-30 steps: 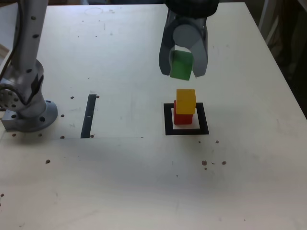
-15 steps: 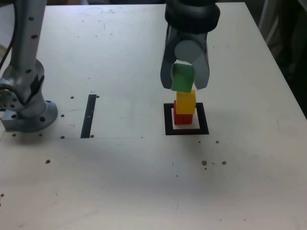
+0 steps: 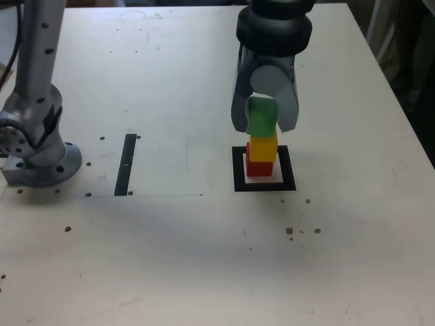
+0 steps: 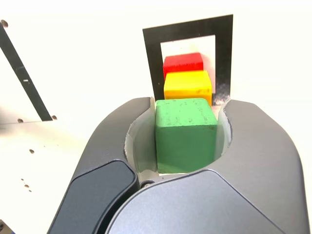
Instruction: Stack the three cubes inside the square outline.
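My gripper (image 3: 263, 123) (image 4: 186, 108) is shut on the green cube (image 3: 262, 116) (image 4: 185, 134), which hangs directly over the other two. The yellow cube (image 3: 262, 148) (image 4: 188, 85) sits on the red cube (image 3: 259, 166) (image 4: 183, 63), and both stand inside the square outline (image 3: 238, 170) (image 4: 152, 53) on the table. In the exterior view the green cube's underside meets the yellow cube's top; whether they touch I cannot tell. The grey fingers (image 3: 237, 112) flank the green cube on both sides.
The arm's grey base (image 3: 37, 153) stands at the exterior view's left. A straight black strip (image 3: 126, 164) (image 4: 19, 73) lies between the base and the outline. Small dark specks dot the white table (image 3: 204, 258). The table's right edge borders dark furniture.
My gripper has come down with the green cube, from well above the yellow cube to right over its top. The yellow and red cubes have not moved.
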